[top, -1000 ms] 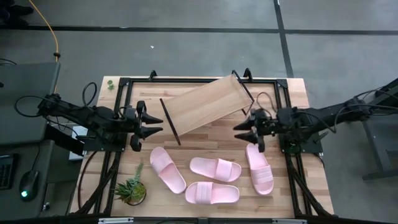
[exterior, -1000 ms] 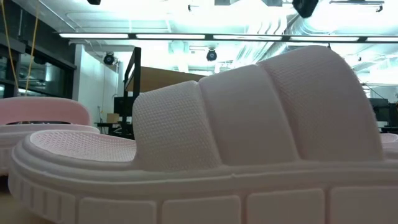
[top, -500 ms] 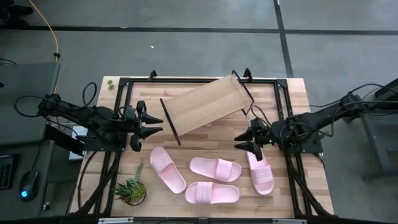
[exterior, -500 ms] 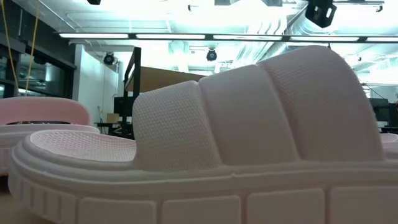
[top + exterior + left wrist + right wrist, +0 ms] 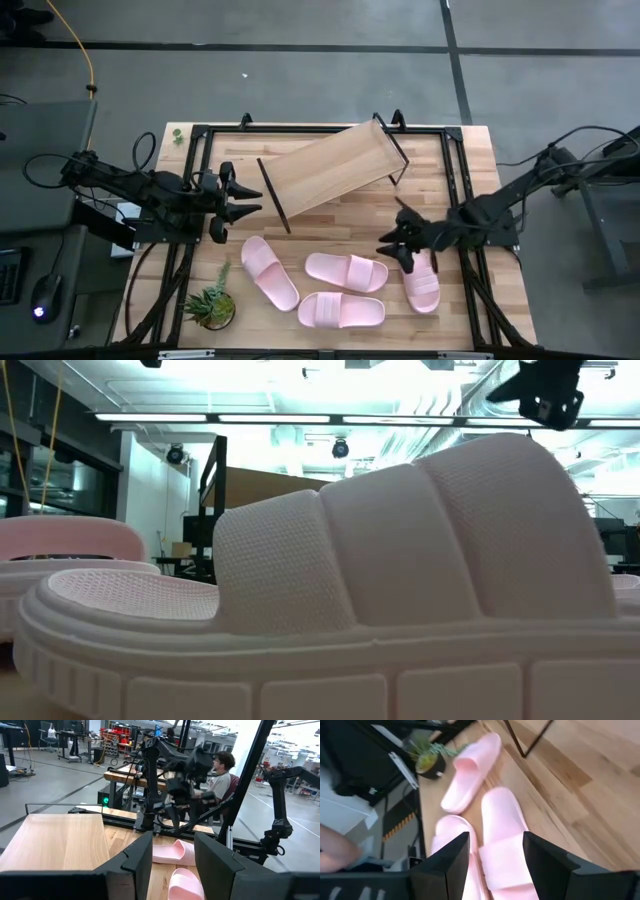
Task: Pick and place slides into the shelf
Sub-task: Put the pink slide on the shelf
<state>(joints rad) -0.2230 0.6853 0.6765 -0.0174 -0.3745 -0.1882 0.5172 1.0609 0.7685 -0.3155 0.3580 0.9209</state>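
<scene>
Hovering right gripper (image 5: pixel 400 247), jaws apart, over rightmost slide (image 5: pixel 421 280); aiming to straddle strap squarely. Left gripper (image 5: pixel 232 203) waiting w/ jaws apart nr shelf (image 5: pixel 330 165).

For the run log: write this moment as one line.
right claw: open, over rightmost slide | left claw: open, idle | shelf: empty

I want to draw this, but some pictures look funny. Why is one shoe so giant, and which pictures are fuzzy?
Low view: one slide sits right against the camera, so it fills the picture, and bright ceiling lights glare behind it. Right wrist view: the slides and the plant look smeared. Left wrist view: the right gripper looks smeared. High view: sharp and evenly lit, and the shelf is clear.
</scene>
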